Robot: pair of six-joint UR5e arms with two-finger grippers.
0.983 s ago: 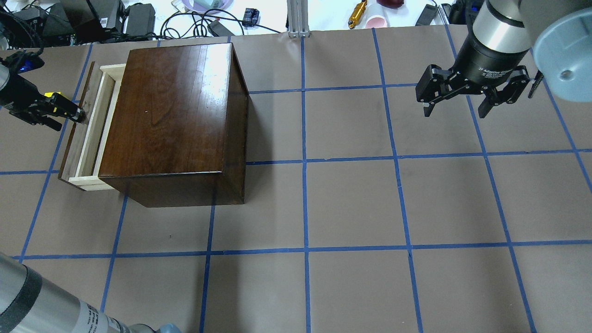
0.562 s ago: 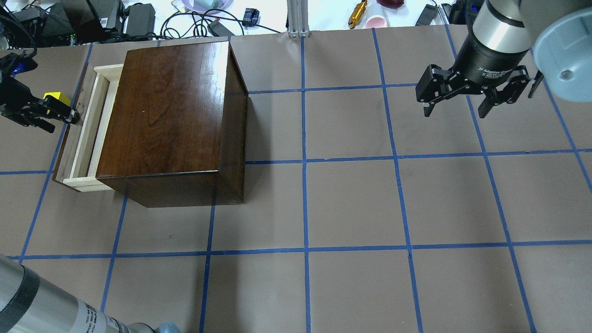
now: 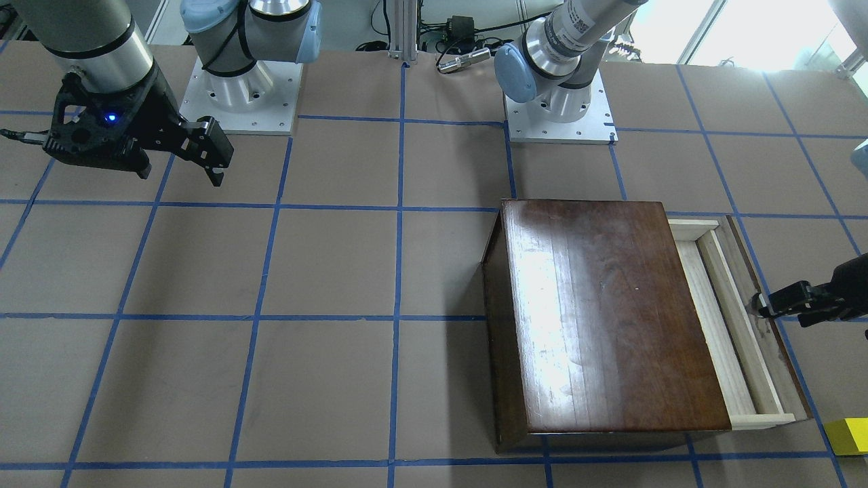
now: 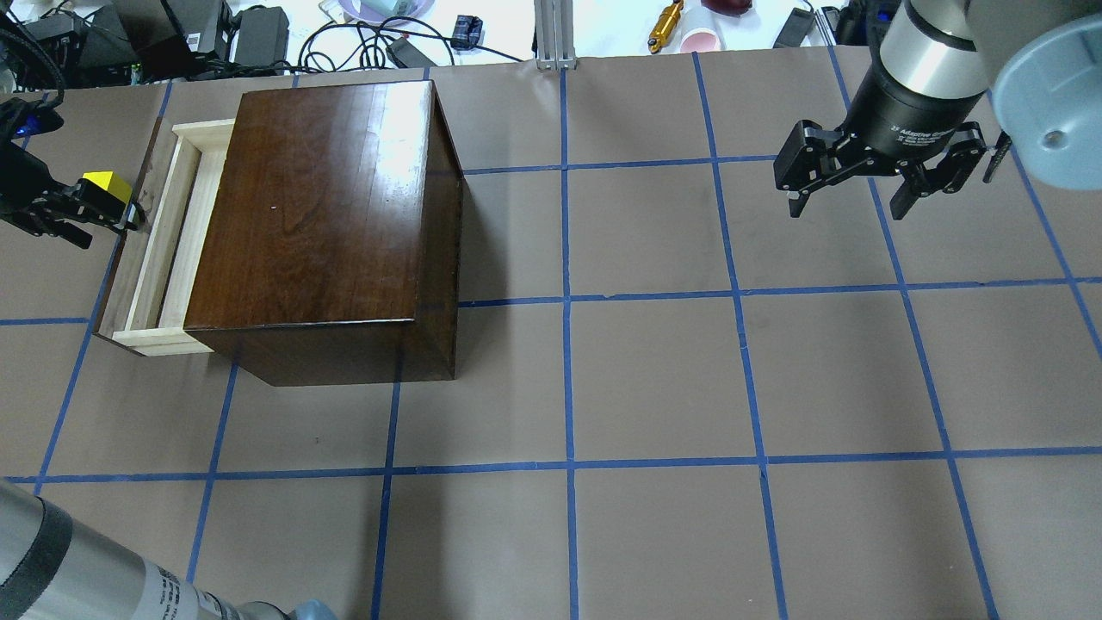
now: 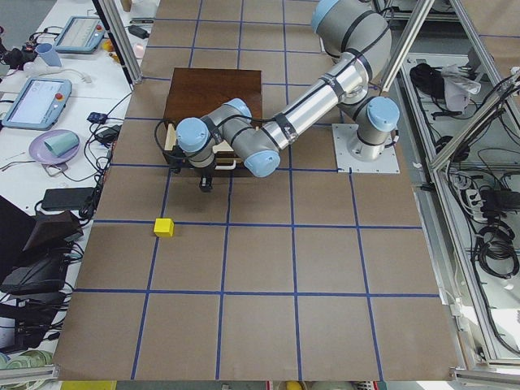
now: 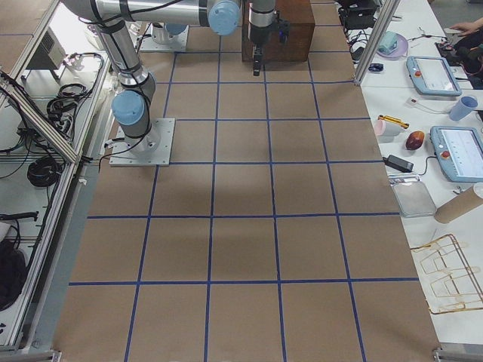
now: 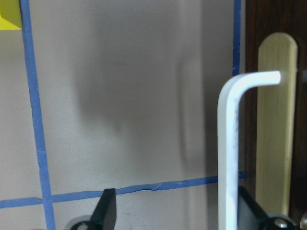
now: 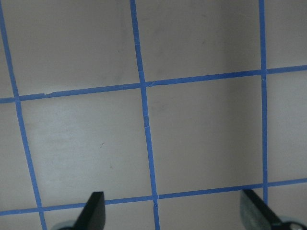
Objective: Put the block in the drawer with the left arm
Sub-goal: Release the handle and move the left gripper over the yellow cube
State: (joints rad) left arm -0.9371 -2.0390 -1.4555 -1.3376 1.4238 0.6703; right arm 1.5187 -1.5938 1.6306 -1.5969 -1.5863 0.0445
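The yellow block (image 4: 105,182) lies on the table left of the drawer, apart from it; it also shows in the front view (image 3: 851,437), the left side view (image 5: 164,227) and the corner of the left wrist view (image 7: 9,14). The drawer (image 4: 164,245) stands partly pulled out of the dark cabinet (image 4: 327,224), its pale tray empty. My left gripper (image 4: 129,215) is at the drawer's dark front (image 3: 770,339). In the left wrist view my left gripper (image 7: 178,213) is open, with the metal pull (image 7: 228,143) beside one finger. My right gripper (image 4: 848,202) is open and empty, far right.
Cables, power bricks and small items lie beyond the table's far edge (image 4: 362,34). The brown mat with blue tape lines (image 4: 654,379) stretches right of the cabinet. The right gripper (image 8: 175,213) hangs over bare mat. Both arm bases (image 3: 556,115) stand at the robot's side.
The drawer has slid further out to the left with my left gripper at its front. The cabinet shifted slightly. More of the block now shows. The right arm has not moved.
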